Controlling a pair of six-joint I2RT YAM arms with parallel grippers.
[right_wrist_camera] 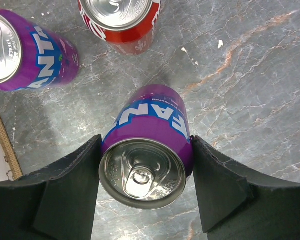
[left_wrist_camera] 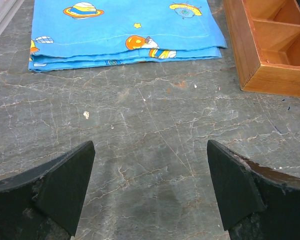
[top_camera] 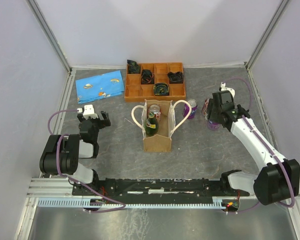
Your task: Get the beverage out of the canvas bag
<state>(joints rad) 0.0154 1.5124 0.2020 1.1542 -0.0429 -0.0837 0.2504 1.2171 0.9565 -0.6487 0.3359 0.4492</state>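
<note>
The tan canvas bag [top_camera: 156, 136] stands upright mid-table with its cream rope handles spread. A green bottle [top_camera: 151, 125] and a red can [top_camera: 155, 110] stand inside it. My right gripper [top_camera: 216, 116] is right of the bag. In the right wrist view the gripper [right_wrist_camera: 145, 180] is shut on an upright purple Fanta can [right_wrist_camera: 152, 125], with both fingers touching its sides. The can's base looks to be on the table. My left gripper [top_camera: 94, 120] is open and empty, left of the bag, low over bare table [left_wrist_camera: 150, 185].
A second purple can [right_wrist_camera: 25, 50] [top_camera: 190, 108] and a red can [right_wrist_camera: 121, 20] stand between the bag and my right gripper. An orange-brown wooden compartment tray [top_camera: 155, 80] [left_wrist_camera: 270, 50] sits at the back. A folded blue cloth [top_camera: 100, 86] [left_wrist_camera: 125, 30] lies left of it.
</note>
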